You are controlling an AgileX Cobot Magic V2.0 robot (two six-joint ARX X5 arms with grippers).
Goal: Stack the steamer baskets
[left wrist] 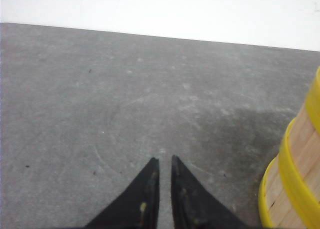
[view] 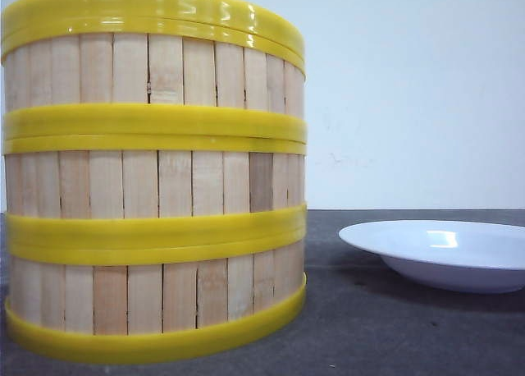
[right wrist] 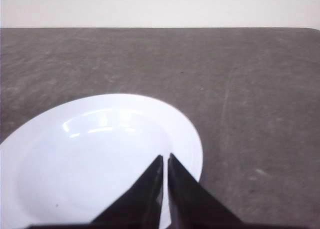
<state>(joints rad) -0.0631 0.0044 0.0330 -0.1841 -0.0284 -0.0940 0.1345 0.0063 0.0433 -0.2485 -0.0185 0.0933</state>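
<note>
Three steamer baskets stand stacked in one column at the left of the front view: the bottom basket (view: 156, 298), the middle basket (view: 156, 183) and the top basket (view: 156, 68), each with pale wood slats between thick yellow rims. In the left wrist view the edge of this stack (left wrist: 300, 159) shows beside my left gripper (left wrist: 164, 160), which is shut, holds nothing and hovers over bare table apart from the stack. My right gripper (right wrist: 165, 157) is shut and holds nothing, hanging over the rim of the white plate. Neither gripper shows in the front view.
A shallow white plate (view: 443, 249) sits on the dark grey table (view: 361, 327) to the right of the stack; the right wrist view shows the plate (right wrist: 95, 164) under the fingers. A white wall stands behind the table.
</note>
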